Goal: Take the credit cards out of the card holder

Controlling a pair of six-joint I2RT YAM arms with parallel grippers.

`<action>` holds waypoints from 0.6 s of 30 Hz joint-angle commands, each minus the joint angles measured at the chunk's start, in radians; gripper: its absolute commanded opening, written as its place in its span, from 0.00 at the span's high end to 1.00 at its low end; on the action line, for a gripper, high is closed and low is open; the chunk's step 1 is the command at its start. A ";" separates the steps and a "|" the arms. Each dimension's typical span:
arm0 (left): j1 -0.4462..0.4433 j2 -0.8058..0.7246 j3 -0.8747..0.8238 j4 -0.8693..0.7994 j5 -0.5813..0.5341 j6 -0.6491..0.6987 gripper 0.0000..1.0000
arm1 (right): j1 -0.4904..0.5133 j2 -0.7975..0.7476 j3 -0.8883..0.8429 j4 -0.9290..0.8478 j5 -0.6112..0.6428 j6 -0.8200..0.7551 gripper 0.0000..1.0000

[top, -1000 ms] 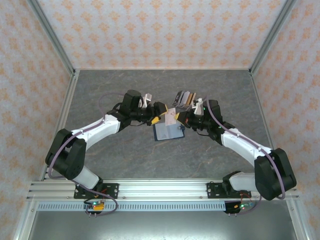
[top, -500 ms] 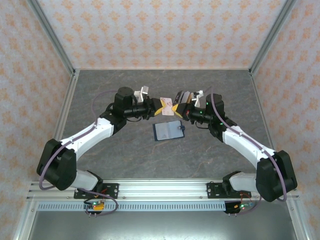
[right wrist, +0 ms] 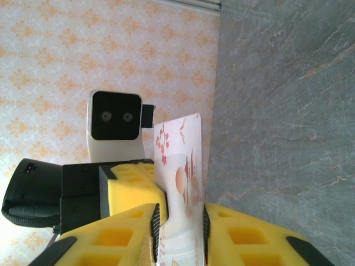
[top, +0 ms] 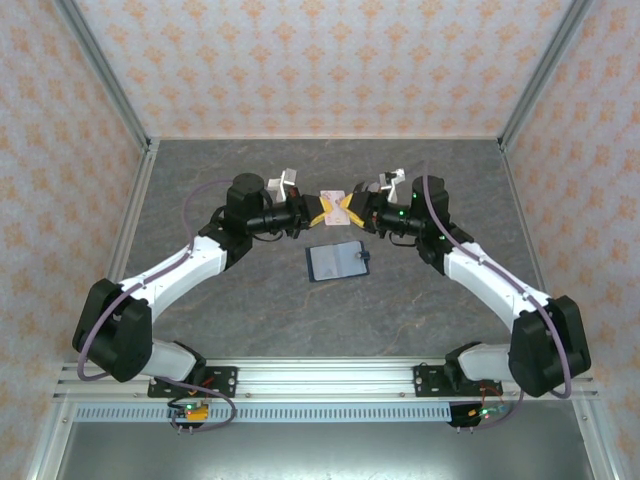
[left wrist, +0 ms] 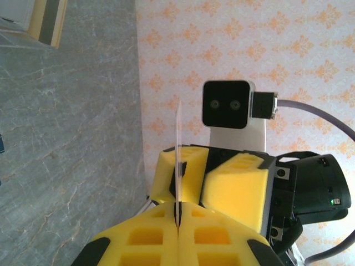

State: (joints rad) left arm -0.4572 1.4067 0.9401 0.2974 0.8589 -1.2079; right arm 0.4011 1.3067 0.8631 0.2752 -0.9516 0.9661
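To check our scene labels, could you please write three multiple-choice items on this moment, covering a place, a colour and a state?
1. Where is the card holder? A flat on the table, apart from the held card; B lifted in the air; C against the back wall.
2. What colour are the fingers of the left gripper? A red; B yellow; C green.
3. How do those fingers stand? A wide apart; B shut on the card; C shut on the card holder.
Key: 1 A, the top view shows it lying there; 2 B, yellow foam; 3 B, they pinch the card edge-on.
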 commanded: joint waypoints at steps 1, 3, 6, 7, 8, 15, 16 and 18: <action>-0.005 -0.030 0.002 0.010 0.036 -0.009 1.00 | 0.002 0.019 0.055 0.032 -0.050 0.000 0.80; -0.004 -0.029 0.002 0.000 0.033 -0.009 1.00 | 0.003 0.028 0.066 0.023 -0.052 -0.012 0.88; -0.003 -0.037 0.013 -0.092 0.001 0.027 0.96 | 0.002 0.037 0.090 -0.038 -0.031 -0.066 0.98; -0.001 -0.044 0.018 -0.154 -0.024 0.052 0.89 | 0.003 0.038 0.102 -0.083 -0.015 -0.100 0.99; 0.000 -0.052 0.024 -0.209 -0.048 0.078 0.83 | 0.002 0.039 0.110 -0.124 0.007 -0.132 1.00; 0.032 -0.108 0.104 -0.722 -0.341 0.312 0.31 | 0.002 0.060 0.255 -0.541 0.346 -0.398 1.00; 0.039 -0.109 0.112 -0.764 -0.372 0.336 0.26 | 0.002 0.074 0.286 -0.596 0.411 -0.419 1.00; 0.053 -0.110 0.140 -0.840 -0.426 0.392 0.16 | 0.002 0.113 0.324 -0.653 0.507 -0.433 1.00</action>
State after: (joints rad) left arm -0.4248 1.3220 1.0260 -0.3210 0.5808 -0.9440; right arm 0.4049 1.3804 1.1297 -0.1944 -0.6659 0.6422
